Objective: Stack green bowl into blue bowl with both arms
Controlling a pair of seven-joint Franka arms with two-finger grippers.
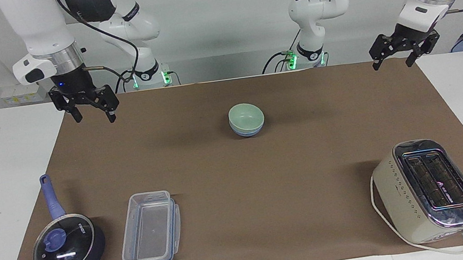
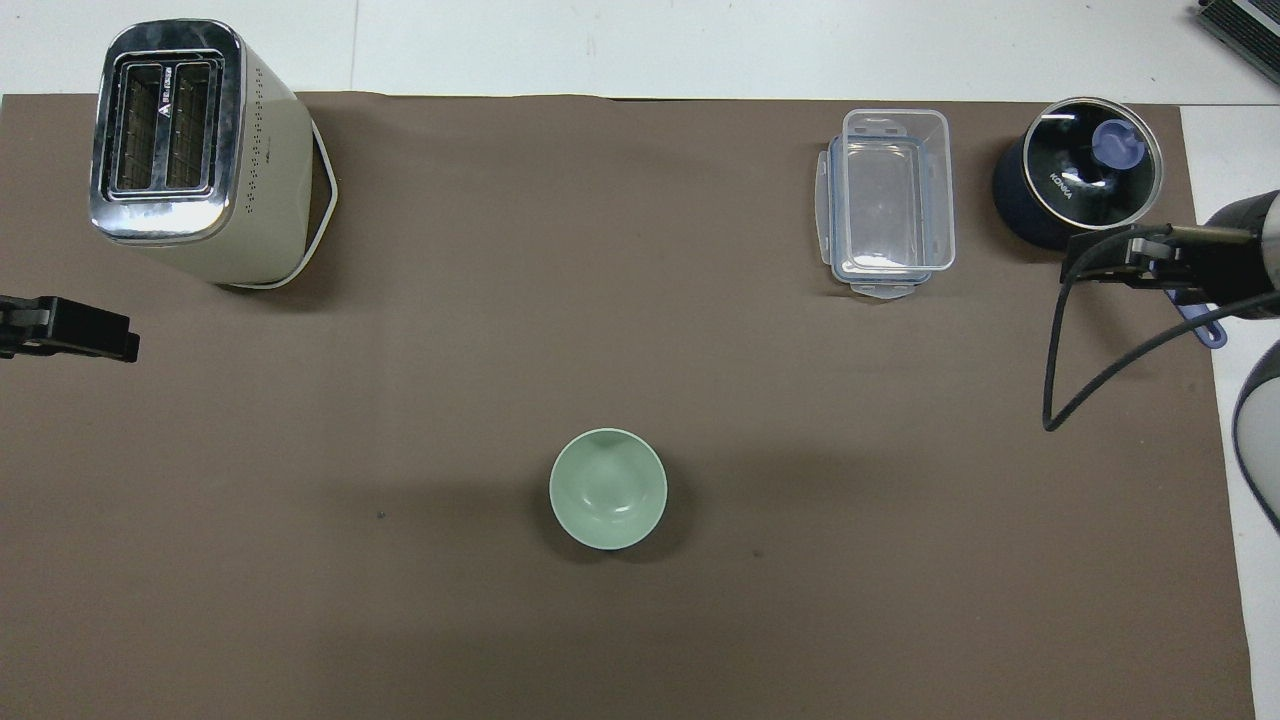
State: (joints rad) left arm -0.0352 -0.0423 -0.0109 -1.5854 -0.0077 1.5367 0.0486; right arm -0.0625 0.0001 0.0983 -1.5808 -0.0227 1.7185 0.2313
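Bowls: green bowl (image 1: 246, 116) nested upright in blue bowl (image 1: 248, 131), mid-mat, toward the robots' end; only a band of blue shows under the green rim. Stacking looks complete.
Handling, judged: both small, rigid, light, smooth-walled and probably slippery, likely breakable if dropped; best hold is a pinch across the rim wall, one finger inside, one outside.
Left gripper (image 1: 397, 56): raised over the mat corner at its own end, jaws wide, empty.
Right gripper (image 1: 91, 110): raised over the mat edge at its own end, jaws wide, empty.
Other stock: toaster (image 1: 428, 190), pot (image 1: 68, 245), clear box (image 1: 151, 231), all well apart from the bowls.
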